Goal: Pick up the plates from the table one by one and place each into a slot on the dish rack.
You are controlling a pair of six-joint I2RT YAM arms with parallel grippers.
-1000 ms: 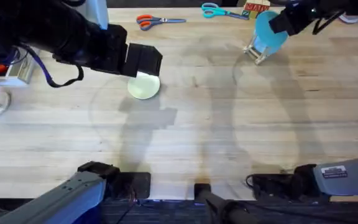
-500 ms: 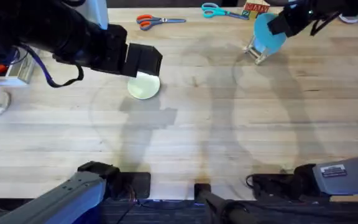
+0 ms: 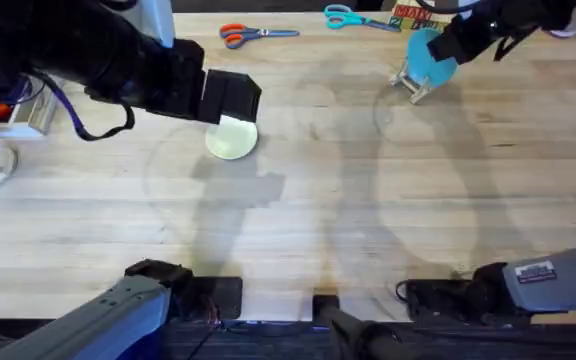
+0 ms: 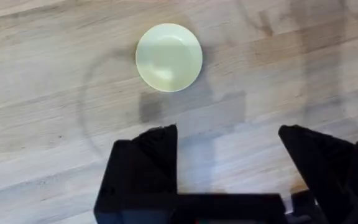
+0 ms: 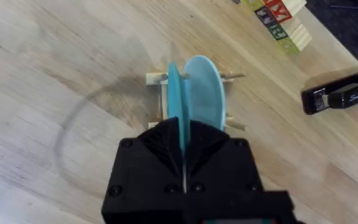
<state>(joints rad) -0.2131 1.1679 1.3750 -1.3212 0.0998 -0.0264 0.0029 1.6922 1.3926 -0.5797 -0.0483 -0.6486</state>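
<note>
Left end effector (image 4: 227,155) hung open over the desk (image 3: 368,220), cream plate (image 3: 232,137) lying flat just beyond it at 10 o'clock. Right end effector (image 5: 183,146) was clamped on a teal plate (image 5: 174,106), standing on edge in the rack (image 3: 409,84) at 1 o'clock beside a light blue plate (image 5: 204,99).

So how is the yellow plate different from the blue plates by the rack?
The pale yellow plate lies flat on the table; the light blue plate stands on edge in the dish rack, with a teal plate beside it. Nothing touches the yellow one: the left gripper hangs open near it. The right gripper is shut on the teal plate's edge. All three are small round plates.
</note>
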